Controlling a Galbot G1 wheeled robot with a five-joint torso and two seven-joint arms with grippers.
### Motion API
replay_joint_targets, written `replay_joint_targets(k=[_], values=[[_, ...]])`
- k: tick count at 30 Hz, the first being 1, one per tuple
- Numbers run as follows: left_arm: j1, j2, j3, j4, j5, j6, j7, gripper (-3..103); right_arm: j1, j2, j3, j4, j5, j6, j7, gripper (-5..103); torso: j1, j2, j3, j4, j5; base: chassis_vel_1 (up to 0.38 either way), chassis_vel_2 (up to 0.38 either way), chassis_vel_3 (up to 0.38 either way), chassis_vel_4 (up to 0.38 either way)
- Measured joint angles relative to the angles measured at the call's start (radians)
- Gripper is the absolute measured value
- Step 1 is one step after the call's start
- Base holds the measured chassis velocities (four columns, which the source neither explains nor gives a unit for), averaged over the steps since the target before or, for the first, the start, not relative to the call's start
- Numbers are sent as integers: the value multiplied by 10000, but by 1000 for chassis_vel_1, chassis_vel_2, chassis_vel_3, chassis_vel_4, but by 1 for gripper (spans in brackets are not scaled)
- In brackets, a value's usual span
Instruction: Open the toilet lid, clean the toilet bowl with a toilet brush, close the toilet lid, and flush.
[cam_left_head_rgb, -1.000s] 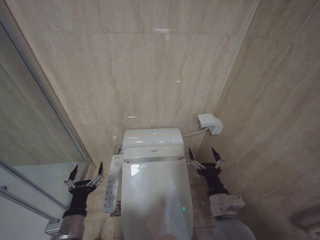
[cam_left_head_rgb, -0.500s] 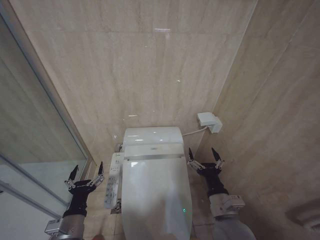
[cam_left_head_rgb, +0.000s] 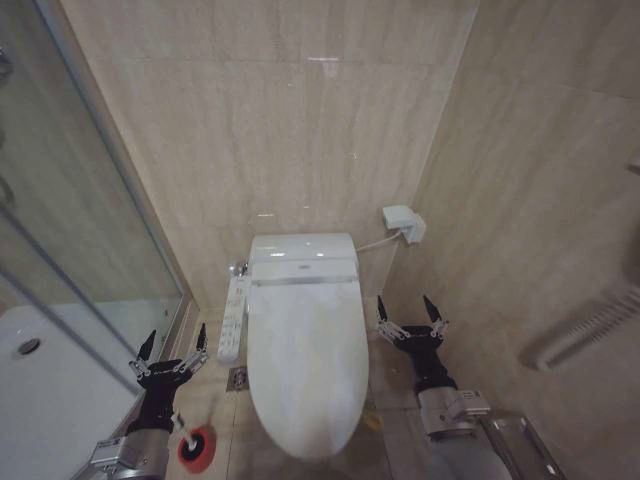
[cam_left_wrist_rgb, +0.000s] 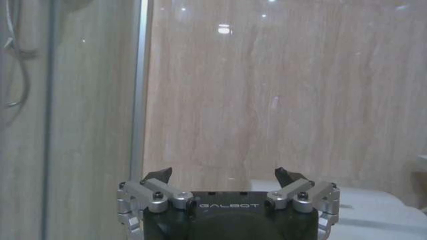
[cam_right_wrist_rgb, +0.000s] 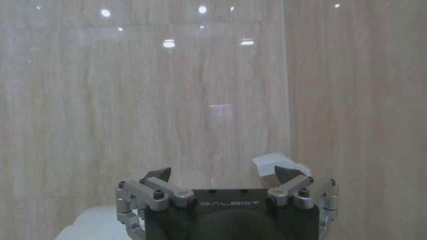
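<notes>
White and glossy, the one toilet lid (cam_left_head_rgb: 305, 360) lies shut over its bowl, straight ahead of me and low in the head view, against the beige tiled wall (cam_left_head_rgb: 290, 140). I count two grippers, both raised and empty: my left gripper (cam_left_head_rgb: 172, 350) hangs to the left of the toilet with its two dark fingertips spread wide, and my right gripper (cam_left_head_rgb: 410, 310) hangs to the right of it, spread just as wide. One toilet brush (cam_left_head_rgb: 190, 440) stands on the floor in its round red holder, just beside my left forearm and left of the toilet's front end. One white control panel (cam_left_head_rgb: 235, 318) runs along the toilet's left side, one white box (cam_left_head_rgb: 401, 222) sits on the wall to its right, and one glass shower screen (cam_left_head_rgb: 70, 220) stands on my left
</notes>
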Motion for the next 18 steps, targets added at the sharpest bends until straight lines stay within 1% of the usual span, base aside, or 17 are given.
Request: replay_joint_targets(k=[1,5,14,18], values=[[1,0,0,0,0,-1,0,100,-5,0,0,0,0,0,-1,100,-6,3,-4,-1,5,202,-191,-195,227],[6,0,0,0,0,0,0,100,-8,0,0,0,0,0,0,100,-7,4,-3,-1,3,115,-99,-122,123],[-5,0,1,-1,0,1,0,100,8,0,0,0,0,0,0,100,18,-7,6,0,3,0,0,0,0],[-2,1,1,-1,0,1,0,100,6,0,0,0,0,0,-1,100,9,-5,3,1,3,75,-79,-98,89]])
